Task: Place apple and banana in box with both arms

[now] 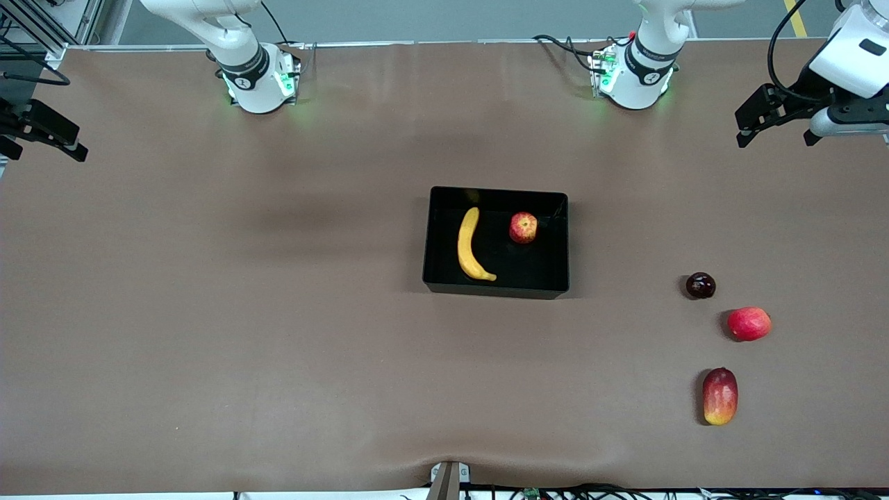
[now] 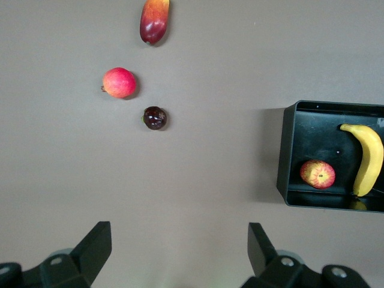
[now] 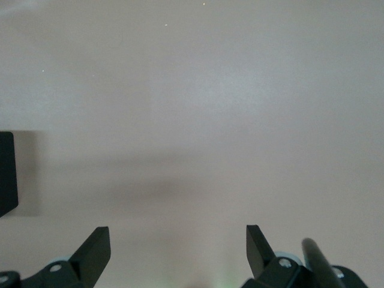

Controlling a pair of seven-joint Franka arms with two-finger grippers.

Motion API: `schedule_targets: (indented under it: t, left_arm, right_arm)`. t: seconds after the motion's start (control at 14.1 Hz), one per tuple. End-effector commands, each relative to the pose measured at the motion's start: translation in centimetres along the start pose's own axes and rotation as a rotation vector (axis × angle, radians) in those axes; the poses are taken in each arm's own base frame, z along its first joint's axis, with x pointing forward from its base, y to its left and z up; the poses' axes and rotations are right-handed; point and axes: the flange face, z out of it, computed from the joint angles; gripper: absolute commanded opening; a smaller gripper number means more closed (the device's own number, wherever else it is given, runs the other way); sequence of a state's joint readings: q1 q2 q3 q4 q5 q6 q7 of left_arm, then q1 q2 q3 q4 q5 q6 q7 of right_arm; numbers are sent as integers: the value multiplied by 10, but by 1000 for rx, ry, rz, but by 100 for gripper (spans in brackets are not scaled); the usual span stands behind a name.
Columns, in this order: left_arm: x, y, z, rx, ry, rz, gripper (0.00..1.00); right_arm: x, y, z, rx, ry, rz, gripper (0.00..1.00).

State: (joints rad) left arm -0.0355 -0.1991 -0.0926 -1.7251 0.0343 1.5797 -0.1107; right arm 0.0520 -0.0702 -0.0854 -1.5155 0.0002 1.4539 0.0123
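Front view: apple [image 1: 523, 228], banana [image 1: 471, 246] in box [image 1: 496, 285]; both grippers' fingers [image 2: 90, 247] spread, empty.

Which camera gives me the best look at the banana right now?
The front view: the whole banana lies unobstructed in the box beside the apple. The left wrist view catches it at the frame's edge; the right wrist view shows none of it.

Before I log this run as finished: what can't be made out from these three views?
- Right gripper: front view's edge cuts it off; only its open fingers show in its wrist view.
- Box: right wrist view's edge leaves one corner; contents unseen there.
- Box, left wrist view: the edge cuts its wall past the banana.
- Apple: underside hidden where it rests.
- Plum: too dark for surface detail.
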Motion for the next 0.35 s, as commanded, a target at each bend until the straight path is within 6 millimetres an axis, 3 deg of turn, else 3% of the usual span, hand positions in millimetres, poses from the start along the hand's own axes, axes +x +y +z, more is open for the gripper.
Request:
schedule_targets:
  t: [0.0,0.28]
  left_arm:
    - [-4,0,-4,-25,8,16,100]
    - [-4,-1,-4,-26,8,14,100]
  right_arm:
    - [1,-2,-3,13,2,-1,100]
    - [1,-2,-3,13,2,-1,100]
